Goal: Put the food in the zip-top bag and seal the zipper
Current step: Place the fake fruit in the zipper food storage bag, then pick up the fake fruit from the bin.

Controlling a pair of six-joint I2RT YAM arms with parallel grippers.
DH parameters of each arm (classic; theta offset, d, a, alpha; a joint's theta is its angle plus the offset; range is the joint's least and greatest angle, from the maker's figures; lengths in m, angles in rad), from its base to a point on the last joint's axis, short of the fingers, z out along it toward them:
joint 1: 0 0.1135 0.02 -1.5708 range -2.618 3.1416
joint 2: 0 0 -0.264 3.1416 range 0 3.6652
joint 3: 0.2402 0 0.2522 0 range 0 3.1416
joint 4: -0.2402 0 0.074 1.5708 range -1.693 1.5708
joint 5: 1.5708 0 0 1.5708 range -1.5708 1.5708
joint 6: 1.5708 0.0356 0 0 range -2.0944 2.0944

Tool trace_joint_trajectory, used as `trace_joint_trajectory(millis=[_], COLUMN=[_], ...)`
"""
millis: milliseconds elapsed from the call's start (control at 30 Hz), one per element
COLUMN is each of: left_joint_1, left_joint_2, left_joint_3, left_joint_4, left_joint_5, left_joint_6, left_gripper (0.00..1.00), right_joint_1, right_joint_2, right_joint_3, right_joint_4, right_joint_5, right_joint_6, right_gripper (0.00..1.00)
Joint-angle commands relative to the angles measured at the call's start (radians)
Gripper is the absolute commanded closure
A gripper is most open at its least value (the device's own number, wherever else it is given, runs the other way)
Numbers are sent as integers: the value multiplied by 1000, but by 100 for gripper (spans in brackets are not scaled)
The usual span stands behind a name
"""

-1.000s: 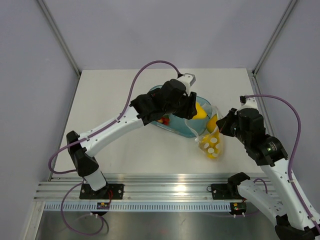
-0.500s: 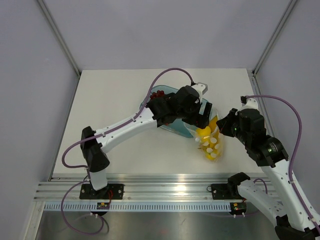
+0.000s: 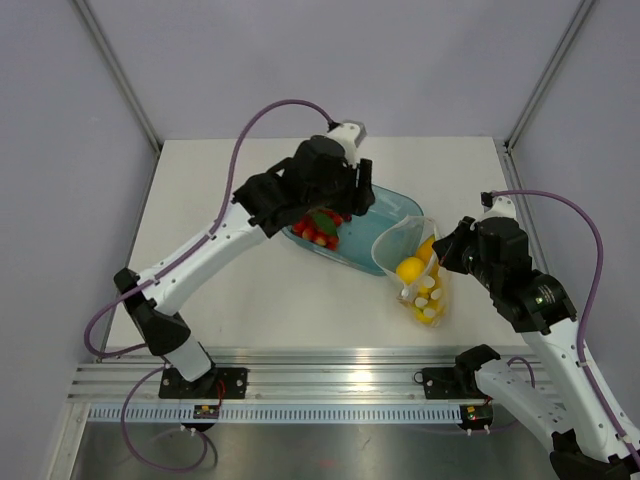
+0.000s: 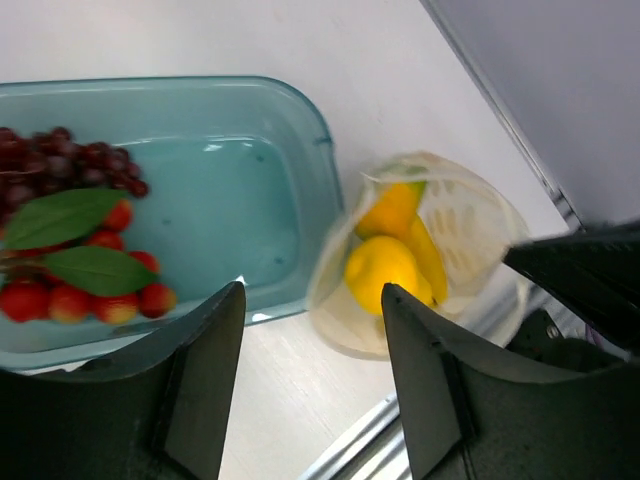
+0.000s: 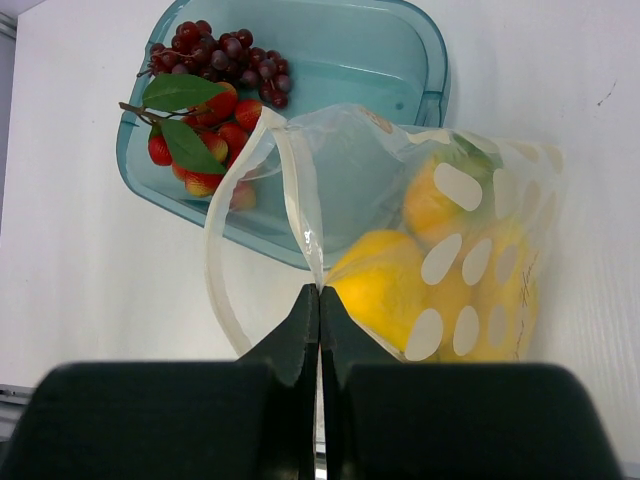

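Left gripper [image 4: 312,300] has backed off fr the zip-top bag [image 3: 424,276] to the tray [image 3: 392,205] at upper centre, fingers wide & empty; yellow fruit [image 5: 375,285] is bagged centre-right w/ right gripper [image 5: 319,300] pinching the rim, so you've strawberries [image 5: 215,135] left, zipper [image 5: 297,190] unsealed.

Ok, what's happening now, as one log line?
left pincer: open, empty, over tray | right pincer: shut on bag mouth | bag: open, yellow fruit inside | strawberries: in tray

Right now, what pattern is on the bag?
The bag has white dots on clear plastic; right wrist view shows it best.
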Motion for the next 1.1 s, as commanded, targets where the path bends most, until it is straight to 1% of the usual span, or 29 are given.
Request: trace_joint_trajectory(millis=[0, 67, 100, 233, 333, 367, 400, 433, 467, 500, 567, 700, 867, 933, 1033, 1067], left_joint_1=[139, 187, 233, 333, 380, 389, 406, 412, 425, 454, 492, 523, 526, 531, 537, 537], left_joint_2=[-30, -28, -27, 1, 28, 44, 59, 67, 77, 99, 123, 205, 251, 268, 289, 295], left_joint_3=[-32, -73, -93, -167, -222, -230, -230, -230, -232, -244, -252, -230, -232, -239, -245, -244], left_joint_4=[-50, -88, -85, -76, -8, 1, 7, 21, 32, 65, 94, 130, 156, 183, 211, 217], left_joint_5=[-81, -115, -123, -111, -42, -27, -1, 10, 24, 80, 133, 216, 240, 280, 313, 319], left_joint_6=[-4, -21, -20, -39, -47, -49, -50, -47, -49, -50, -53, -47, -44, -44, -52, -55], left_gripper=[43, 43, 43, 47, 47, 46, 40, 39, 38, 39, 41, 44, 44, 44, 45, 47], right_joint_1=[-5, -7, -7, -7, -5, -7, -5, -7, -5, -5, -7, -7, -7, -7, -5, -5], right_joint_2=[-12, -18, -20, -15, -14, -9, -7, -9, -7, -9, -9, -7, -3, -4, -1, -1], right_joint_3=[5, 2, 1, 1, -4, -4, -2, 1, 1, 2, 4, 7, 8, 10, 8, 8], right_joint_4=[39, 34, 33, 30, 40, 40, 40, 37, 37, 33, 31, 27, 31, 30, 30, 31], right_joint_5=[-3, -3, -3, 0, -11, -9, -11, -9, -6, -6, -1, 3, 0, 0, -1, 0], right_joint_6=[-4, -4, -4, -14, -12, -10, -10, -12, -13, -14, -17, -18, -17, -18, -17, -18], right_gripper=[100, 100, 100, 100, 100, 100, 100, 100, 100, 100, 100, 100, 100, 100, 100, 100])
